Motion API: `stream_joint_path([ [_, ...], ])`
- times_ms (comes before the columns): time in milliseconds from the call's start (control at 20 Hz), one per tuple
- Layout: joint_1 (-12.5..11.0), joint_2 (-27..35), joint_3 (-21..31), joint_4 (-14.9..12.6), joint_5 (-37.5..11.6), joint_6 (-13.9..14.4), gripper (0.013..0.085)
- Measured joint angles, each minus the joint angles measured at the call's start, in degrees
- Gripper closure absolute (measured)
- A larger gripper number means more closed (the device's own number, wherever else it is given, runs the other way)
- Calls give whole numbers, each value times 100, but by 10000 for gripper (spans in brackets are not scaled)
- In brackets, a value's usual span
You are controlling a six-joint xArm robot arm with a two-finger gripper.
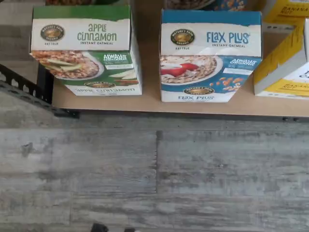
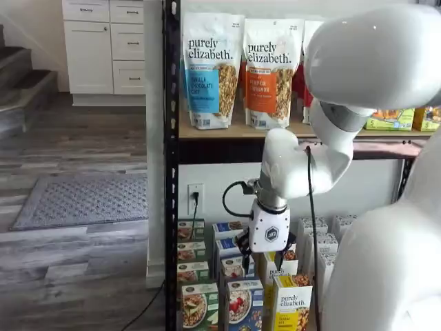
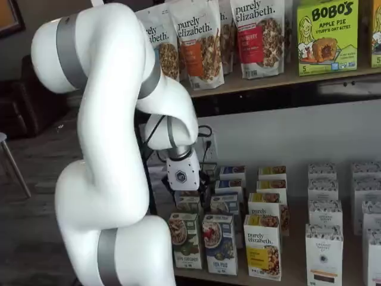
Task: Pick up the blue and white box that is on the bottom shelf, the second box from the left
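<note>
Hovering with fingers (image 2: 264, 261) spread and empty, the gripper hangs above and in front of the upright Flax Plus box (image 1: 209, 56) on the bottom shelf (image 1: 149, 104).

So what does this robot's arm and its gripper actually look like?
The arm is thick, rounded and glossy white, with grey bands at its joints. A black cable loops beside its wrist. The gripper has a white body bearing a dark hexagon mark and two black fingers.
</note>
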Motion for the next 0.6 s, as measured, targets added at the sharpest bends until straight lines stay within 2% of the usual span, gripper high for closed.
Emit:
stream_joint_path([
  [200,-30,100,-10,260,-153,-261,130],
  [400,-29,254,-45,373,-369,-370,130],
  [600,-28,458,-154,174,-491,-199,130],
])
